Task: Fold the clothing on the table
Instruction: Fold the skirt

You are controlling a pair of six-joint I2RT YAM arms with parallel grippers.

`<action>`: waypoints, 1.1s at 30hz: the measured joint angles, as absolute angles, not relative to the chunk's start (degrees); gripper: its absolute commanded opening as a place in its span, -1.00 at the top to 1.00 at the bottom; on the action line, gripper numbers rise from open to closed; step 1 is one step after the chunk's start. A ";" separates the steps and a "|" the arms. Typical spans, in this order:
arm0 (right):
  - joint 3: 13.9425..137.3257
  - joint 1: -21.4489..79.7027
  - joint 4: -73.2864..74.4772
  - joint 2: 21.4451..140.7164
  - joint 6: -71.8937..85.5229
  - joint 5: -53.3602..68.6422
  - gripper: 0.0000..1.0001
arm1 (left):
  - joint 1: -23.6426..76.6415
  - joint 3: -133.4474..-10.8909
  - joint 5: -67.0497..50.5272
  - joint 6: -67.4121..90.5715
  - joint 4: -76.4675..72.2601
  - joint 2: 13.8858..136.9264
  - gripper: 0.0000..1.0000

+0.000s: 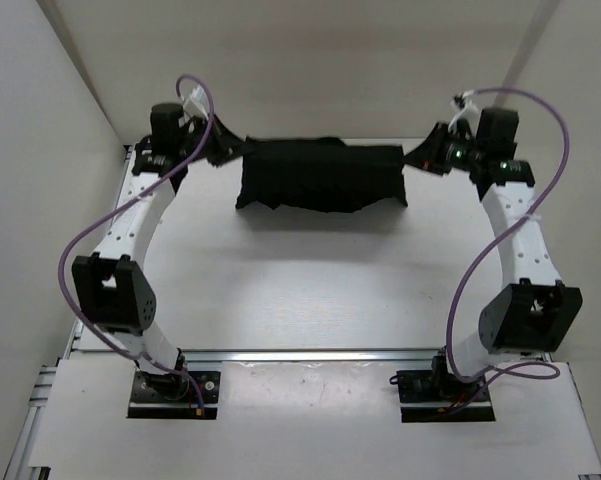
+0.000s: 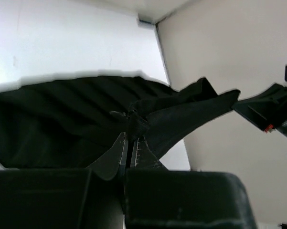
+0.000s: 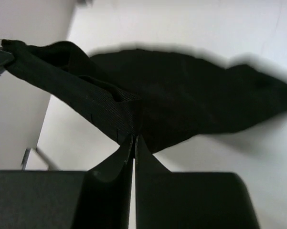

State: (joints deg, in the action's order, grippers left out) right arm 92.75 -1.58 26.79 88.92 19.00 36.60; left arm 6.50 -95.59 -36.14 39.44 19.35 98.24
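Observation:
The clothing [image 1: 322,176], a black pleated skirt, hangs stretched between both grippers above the far part of the white table [image 1: 310,290], its lower edge sagging toward the surface. My left gripper [image 1: 216,150] is shut on the skirt's left end; in the left wrist view the clothing [image 2: 62,119] bunches right at the fingertips of the left gripper [image 2: 132,135]. My right gripper [image 1: 423,156] is shut on the right end. The right wrist view shows the right gripper [image 3: 134,137] pinching a doubled band of the clothing [image 3: 191,95].
White walls close in on the left [image 1: 30,150] and right [image 1: 590,120] of the table. A silver rail [image 1: 310,355] runs across the near edge by the arm bases. Purple cables [image 1: 90,235] loop off both arms.

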 measured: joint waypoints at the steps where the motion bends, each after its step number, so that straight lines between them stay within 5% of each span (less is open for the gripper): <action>1: 87.77 -1.58 26.26 86.80 18.68 36.64 1.00 | 6.48 -90.41 -36.40 39.16 18.24 95.72 1.00; 9: 58.59 0.78 33.19 74.17 17.26 33.15 1.00 | 8.56 -57.63 -33.85 38.09 22.13 84.29 1.00; 25: 71.94 8.71 38.04 58.87 6.20 26.68 1.00 | 11.90 -64.14 -44.36 32.53 18.59 65.71 1.00; 33: 75.57 14.79 41.91 45.82 2.55 20.84 0.99 | 13.50 -65.73 -39.27 26.39 25.39 51.81 1.00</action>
State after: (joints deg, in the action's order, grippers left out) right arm 75.57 14.79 41.91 45.82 2.55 20.84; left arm 13.50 -65.73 -39.27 26.39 25.39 51.81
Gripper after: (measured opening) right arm 0.005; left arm 0.058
